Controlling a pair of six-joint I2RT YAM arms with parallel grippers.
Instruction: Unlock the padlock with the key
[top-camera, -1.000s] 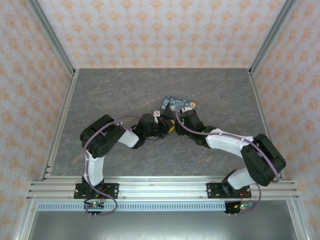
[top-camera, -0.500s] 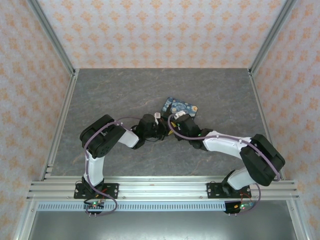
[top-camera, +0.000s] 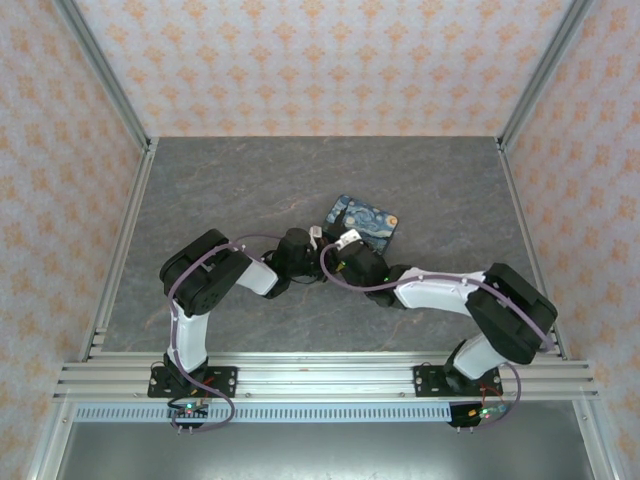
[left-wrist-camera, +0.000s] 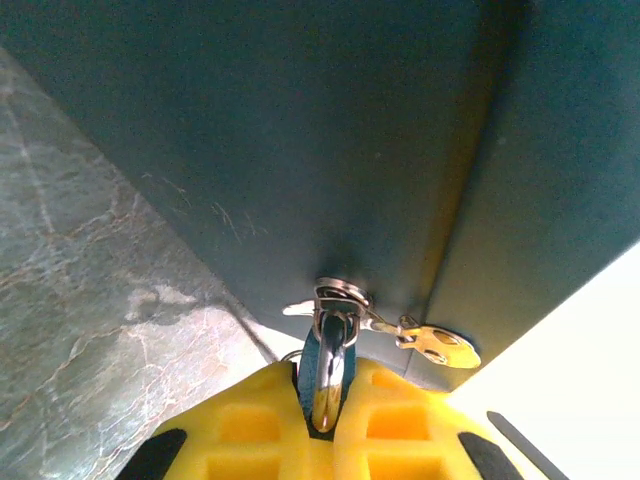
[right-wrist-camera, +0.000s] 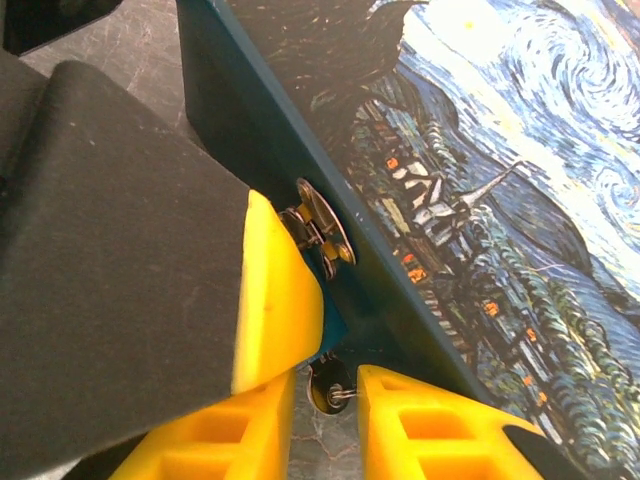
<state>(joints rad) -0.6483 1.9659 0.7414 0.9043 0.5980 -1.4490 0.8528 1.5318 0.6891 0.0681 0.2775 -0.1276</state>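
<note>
The right gripper has swung in from beside the painted box until it sits close against the left gripper, and its jaws are drawing together. In the right wrist view, its two yellow fingers stand a little apart with the key between their tips. The key is not visibly pinched yet, so this gripper holds nothing.

The left gripper is clamped on the padlock. The silver shackle rises from between its yellow pads to the hasp on the box's dark side wall, straight ahead of the fingertips. From that camera a gold part of the hasp shows just right of the shackle.

By my reading, the lock is braced and the key is about to be taken. Turning it into the keyhole is still undone, and I cannot see the keyhole.
</note>
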